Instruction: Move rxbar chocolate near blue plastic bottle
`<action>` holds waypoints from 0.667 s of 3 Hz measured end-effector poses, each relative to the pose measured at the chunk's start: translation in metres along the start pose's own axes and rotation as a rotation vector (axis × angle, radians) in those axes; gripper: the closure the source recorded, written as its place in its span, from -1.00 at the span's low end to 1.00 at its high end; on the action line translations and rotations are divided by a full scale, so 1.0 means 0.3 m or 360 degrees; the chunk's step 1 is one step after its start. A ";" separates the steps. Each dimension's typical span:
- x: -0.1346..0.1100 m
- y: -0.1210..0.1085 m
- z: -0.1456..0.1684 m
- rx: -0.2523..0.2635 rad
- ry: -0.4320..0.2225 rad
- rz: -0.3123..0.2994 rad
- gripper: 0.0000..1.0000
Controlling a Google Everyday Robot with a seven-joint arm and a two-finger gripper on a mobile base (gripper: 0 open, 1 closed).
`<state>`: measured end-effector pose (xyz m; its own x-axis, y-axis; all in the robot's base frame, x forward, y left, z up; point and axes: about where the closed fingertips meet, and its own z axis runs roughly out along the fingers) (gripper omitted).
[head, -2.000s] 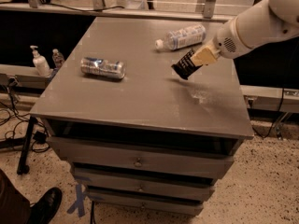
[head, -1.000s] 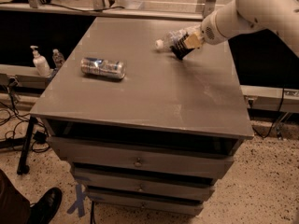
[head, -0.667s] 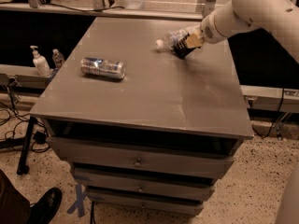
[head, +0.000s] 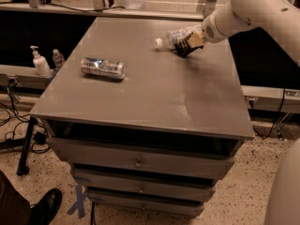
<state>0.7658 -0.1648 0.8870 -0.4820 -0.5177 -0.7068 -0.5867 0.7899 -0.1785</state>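
Fronting the view, grey metal drawer cabinet [head: 140, 156] | left on its top, shiny silver-blue drink can [head: 103, 68] on its side | far right, gripper [head: 191, 43] letting go of small flat black-wrapped rxbar chocolate [head: 184, 49], tilted low over the top | clear, white-capped blue plastic bottle [head: 174, 34] lies just behind-left of it, cap pointing left.

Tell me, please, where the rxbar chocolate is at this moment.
In the camera view, the rxbar chocolate is being let go by the hand at the far right of the cabinet top, just in front of the blue plastic bottle lying there.
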 end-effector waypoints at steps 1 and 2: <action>0.003 -0.009 0.007 0.0007 0.0012 0.0007 -0.73; 0.006 -0.017 0.008 0.0013 0.0022 0.0009 -1.00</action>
<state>0.7695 -0.1689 0.8850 -0.4943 -0.5174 -0.6986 -0.5786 0.7956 -0.1799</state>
